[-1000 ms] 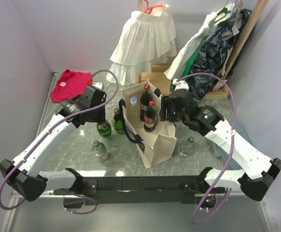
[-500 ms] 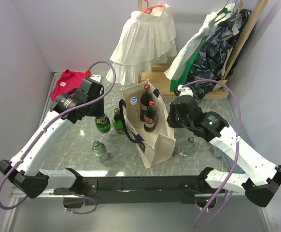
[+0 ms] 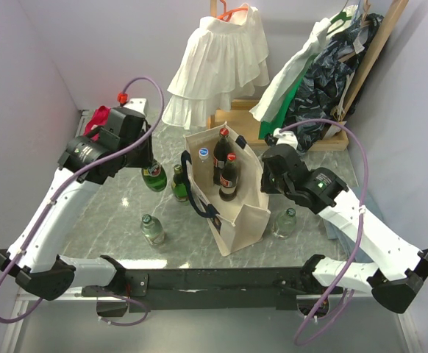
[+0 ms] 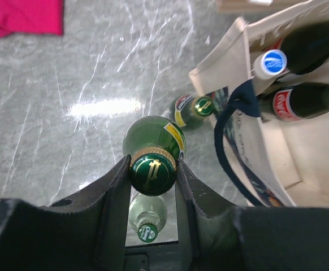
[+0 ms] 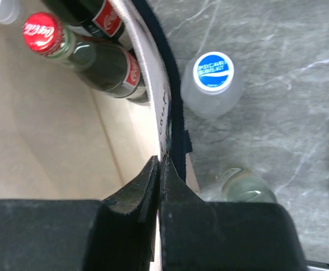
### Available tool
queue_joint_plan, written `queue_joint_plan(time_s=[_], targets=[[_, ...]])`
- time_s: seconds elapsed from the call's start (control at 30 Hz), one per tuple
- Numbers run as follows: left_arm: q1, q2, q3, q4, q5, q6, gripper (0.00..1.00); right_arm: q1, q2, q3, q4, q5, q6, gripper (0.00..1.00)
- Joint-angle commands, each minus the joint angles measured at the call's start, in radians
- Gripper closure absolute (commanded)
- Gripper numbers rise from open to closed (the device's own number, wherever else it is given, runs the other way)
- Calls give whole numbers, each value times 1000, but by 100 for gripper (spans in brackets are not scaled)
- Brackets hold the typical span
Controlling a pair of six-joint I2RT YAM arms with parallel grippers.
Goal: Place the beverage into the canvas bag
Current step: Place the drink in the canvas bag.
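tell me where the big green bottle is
Top view, left of centre: the green bottle is gripped at the neck by the left claw, a smaller bottle between it and the bag.

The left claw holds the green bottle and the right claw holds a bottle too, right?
No. The left gripper holds the green bottle, but the right gripper is pinching the rim of the canvas bag, not a bottle. The right wrist view shows it.
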Motion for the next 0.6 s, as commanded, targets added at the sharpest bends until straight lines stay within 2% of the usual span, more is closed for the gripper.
queue_joint_plan(time_s=[0.0, 0.2, 0.57], targets=[[1, -24, 109, 97, 7, 16, 99, -4, 1, 71, -49, 93, -18, 100], [1, -32, 127, 116, 35, 34, 99, -3, 11, 105, -67, 154, -29, 100], [-22, -12, 212, 131, 71, 55, 99, -3, 13, 77, -38, 118, -29, 100]])
